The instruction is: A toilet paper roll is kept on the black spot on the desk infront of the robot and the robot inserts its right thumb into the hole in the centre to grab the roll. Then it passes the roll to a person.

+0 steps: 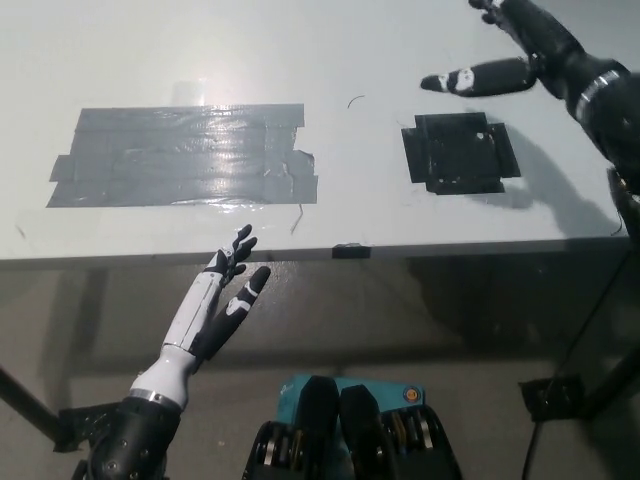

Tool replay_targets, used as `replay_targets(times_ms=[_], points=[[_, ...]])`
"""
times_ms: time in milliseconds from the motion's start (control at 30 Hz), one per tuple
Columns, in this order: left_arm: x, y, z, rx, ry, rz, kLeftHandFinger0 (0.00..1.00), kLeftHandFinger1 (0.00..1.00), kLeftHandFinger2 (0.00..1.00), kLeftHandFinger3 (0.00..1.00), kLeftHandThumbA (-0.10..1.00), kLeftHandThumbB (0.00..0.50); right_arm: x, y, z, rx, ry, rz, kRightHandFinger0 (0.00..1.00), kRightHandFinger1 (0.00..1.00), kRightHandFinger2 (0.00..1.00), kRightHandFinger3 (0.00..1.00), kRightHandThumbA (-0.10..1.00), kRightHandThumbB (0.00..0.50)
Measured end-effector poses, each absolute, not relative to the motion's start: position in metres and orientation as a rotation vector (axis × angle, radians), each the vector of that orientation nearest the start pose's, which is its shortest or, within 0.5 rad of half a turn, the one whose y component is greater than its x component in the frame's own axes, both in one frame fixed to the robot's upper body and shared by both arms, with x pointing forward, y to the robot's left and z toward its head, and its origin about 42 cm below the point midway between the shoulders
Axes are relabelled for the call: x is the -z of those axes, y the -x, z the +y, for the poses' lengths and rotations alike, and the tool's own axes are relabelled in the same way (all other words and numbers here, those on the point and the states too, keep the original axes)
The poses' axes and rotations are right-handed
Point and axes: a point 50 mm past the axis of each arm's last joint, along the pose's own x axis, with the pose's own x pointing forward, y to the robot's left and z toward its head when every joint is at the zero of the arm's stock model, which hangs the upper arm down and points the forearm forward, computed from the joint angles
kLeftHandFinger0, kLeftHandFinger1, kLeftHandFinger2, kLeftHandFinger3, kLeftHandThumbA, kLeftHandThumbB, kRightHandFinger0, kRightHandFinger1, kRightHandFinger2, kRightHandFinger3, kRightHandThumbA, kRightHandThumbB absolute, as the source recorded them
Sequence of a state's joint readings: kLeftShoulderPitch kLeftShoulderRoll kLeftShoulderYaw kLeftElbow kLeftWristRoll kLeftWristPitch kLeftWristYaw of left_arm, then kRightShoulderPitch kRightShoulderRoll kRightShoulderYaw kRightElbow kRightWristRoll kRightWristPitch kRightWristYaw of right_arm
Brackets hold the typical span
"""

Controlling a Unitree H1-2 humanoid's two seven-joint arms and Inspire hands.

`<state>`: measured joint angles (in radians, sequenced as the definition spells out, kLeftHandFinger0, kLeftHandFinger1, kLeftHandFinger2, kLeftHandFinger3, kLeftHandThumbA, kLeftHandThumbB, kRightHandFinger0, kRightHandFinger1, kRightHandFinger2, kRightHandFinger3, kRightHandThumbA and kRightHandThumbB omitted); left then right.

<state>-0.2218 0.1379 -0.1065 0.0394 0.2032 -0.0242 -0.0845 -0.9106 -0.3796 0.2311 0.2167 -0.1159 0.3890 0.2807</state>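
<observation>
Right hand hovering at far right, above desk, just beyond black spot. Fingers spread apart, holding nothing; thumb sticking out leftward, white-tipped, bare. Upper fingers partly running off top edge of frame. Black forearm running down along right edge.

Toilet paper roll: not showing anywhere in head view, so no telling where it is sitting. Not on thumb, not on black spot, not on any visible desk area.

Black spot lying flat on desk right of centre, uncovered, arm shadow falling just right of it.

Grey tape patch lying flat on left half of desk, well apart from black spot, glare running across it, a loose strand trailing off its near right corner.

Left hand resting low at near left, just off near desk edge, pointing toward far right. Fingers loosely extended and apart, gripping nothing. White forearm trailing down to lower left.

Small dark marker sitting on near desk edge, between left hand and black spot.
</observation>
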Motion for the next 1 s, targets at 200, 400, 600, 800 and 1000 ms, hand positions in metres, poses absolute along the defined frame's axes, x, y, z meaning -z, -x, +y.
replay_targets(times_ms=[200, 400, 600, 800, 1000], points=[[-0.149, -0.349, 0.205, 0.215, -0.359, -0.185, 1.00, 1.00, 1.00, 1.00, 0.89, 0.028, -0.327, -0.445, -0.202, -0.393, 0.605, -0.242, 1.00, 1.00, 1.00, 1.00, 1.00, 0.405], [-0.131, -0.332, 0.210, 0.209, -0.349, -0.139, 1.00, 1.00, 1.00, 1.00, 1.00, 0.072, -0.258, -0.378, -0.205, -0.405, 0.486, -0.214, 1.00, 1.00, 1.00, 1.00, 1.00, 0.406], [-0.108, -0.308, 0.215, 0.209, -0.338, -0.086, 1.00, 1.00, 1.00, 1.00, 1.00, 0.114, -0.189, -0.337, -0.213, -0.372, 0.369, -0.097, 1.00, 1.00, 1.00, 1.00, 1.00, 0.387], [-0.096, -0.293, 0.215, 0.212, -0.329, -0.067, 1.00, 1.00, 1.00, 1.00, 1.00, 0.152, -0.142, -0.320, -0.217, -0.358, 0.314, -0.009, 1.00, 1.00, 1.00, 1.00, 1.00, 0.344], [-0.087, -0.281, 0.216, 0.213, -0.322, -0.055, 1.00, 1.00, 1.00, 1.00, 1.00, 0.163, -0.103, -0.308, -0.216, -0.348, 0.247, 0.060, 1.00, 1.00, 1.00, 1.00, 1.00, 0.306]])
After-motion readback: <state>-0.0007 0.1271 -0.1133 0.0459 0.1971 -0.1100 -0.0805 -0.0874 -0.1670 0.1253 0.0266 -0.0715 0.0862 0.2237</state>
